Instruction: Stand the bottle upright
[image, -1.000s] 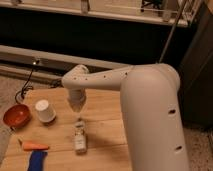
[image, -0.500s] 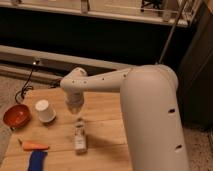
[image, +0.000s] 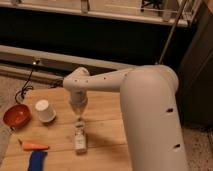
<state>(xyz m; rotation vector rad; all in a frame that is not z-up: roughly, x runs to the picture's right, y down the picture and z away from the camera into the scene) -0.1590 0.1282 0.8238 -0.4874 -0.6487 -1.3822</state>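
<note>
The white arm (image: 145, 100) arches across the view, its gripper (image: 79, 118) hanging straight down at centre-left.

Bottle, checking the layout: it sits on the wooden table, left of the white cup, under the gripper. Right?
No. The camera view shows the bottle right of the white cup, not left; it is on the wooden table, under the gripper.

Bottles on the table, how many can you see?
1. The bottle stands upright on the table, with the gripper above it. The arm may hide more.
</note>
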